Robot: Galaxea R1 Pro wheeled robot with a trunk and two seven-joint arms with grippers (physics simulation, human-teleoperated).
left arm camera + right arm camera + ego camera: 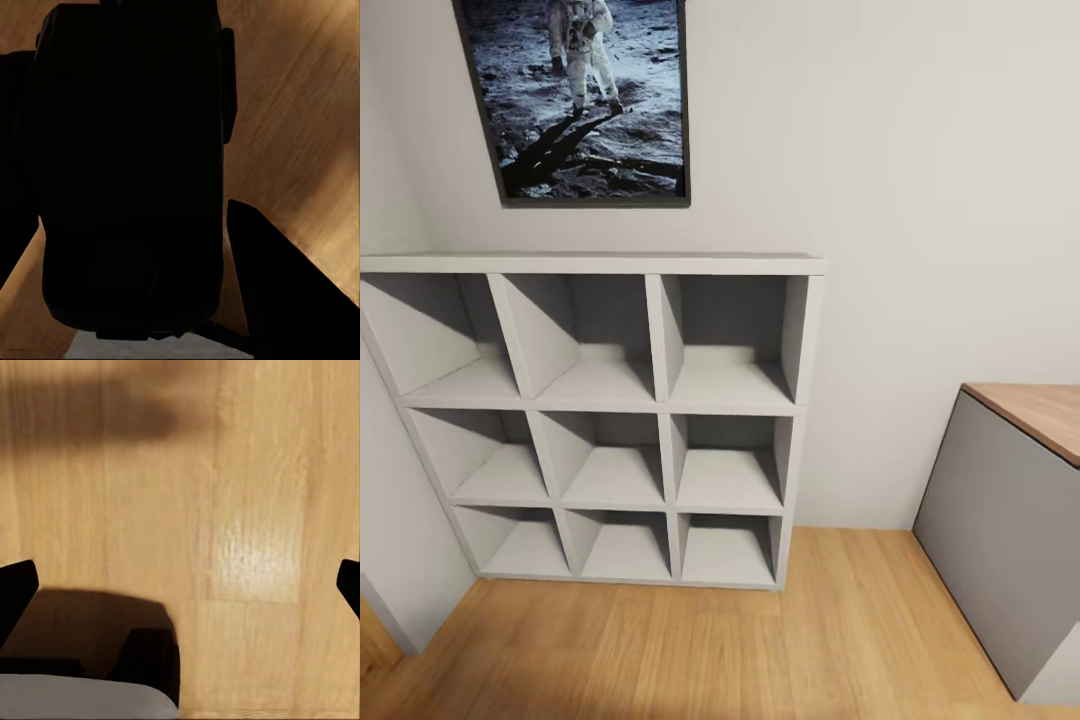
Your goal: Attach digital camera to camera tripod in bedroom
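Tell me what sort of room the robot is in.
Probably a bedroom or other lived-in room of a home: a white cube shelf stands against a white wall, a framed astronaut poster hangs above it, and the floor is light wood plank.

poster (582, 95) above shelves (595, 420) | cabinet (1010, 520) right, perhaps apart

A black boxy object (131, 180) sits between the left hand's fingers.

White cube shelf (595, 400) under framed moon poster (582, 95), grey wood-topped cabinet (1010, 520) beside, plank floor (690, 650).
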